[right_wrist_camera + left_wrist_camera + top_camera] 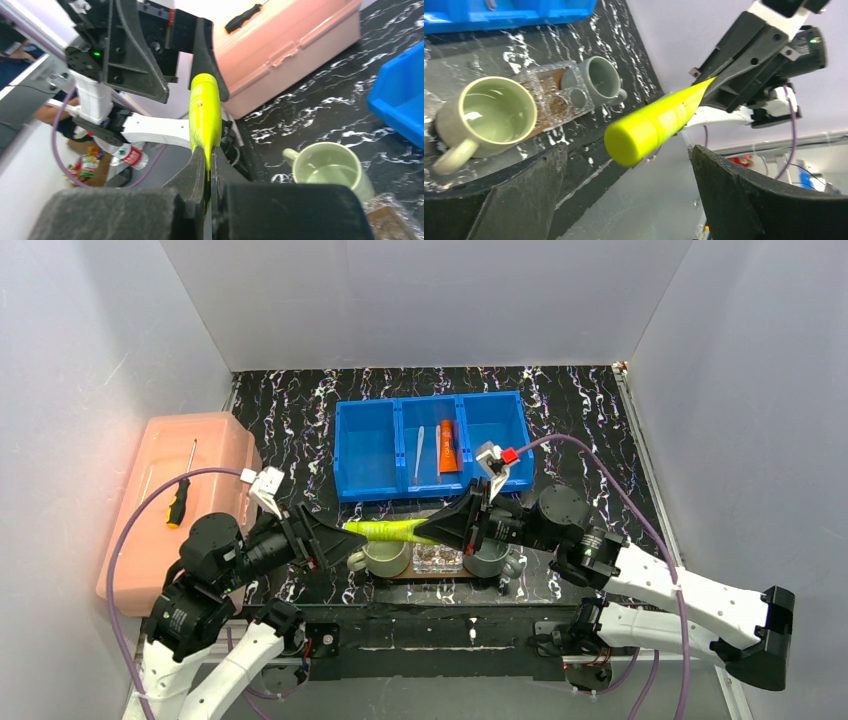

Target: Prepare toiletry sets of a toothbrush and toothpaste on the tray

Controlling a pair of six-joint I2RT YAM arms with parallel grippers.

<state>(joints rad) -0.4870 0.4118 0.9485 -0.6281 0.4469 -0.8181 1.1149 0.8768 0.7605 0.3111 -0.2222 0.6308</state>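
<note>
Because the green mug [385,558], the grey mug [488,560] and the clear holder [437,558] cover it, the tray [440,575] shows only as a brown sliver from above. The lime-green tube [390,531] hangs in the air over the green mug's far rim, off the tray.

The right gripper [425,530] is pinched tight on the tube's flat crimped end, plainest in the right wrist view. The left gripper [628,165] stands wide around the cap end. Only the left wrist view shows gaps on both sides, no contact.

The orange tube [447,447] and two toothbrushes [419,453] lie in the blue bin [370,455], middle compartment, at 12 o'clock from the tray.
</note>
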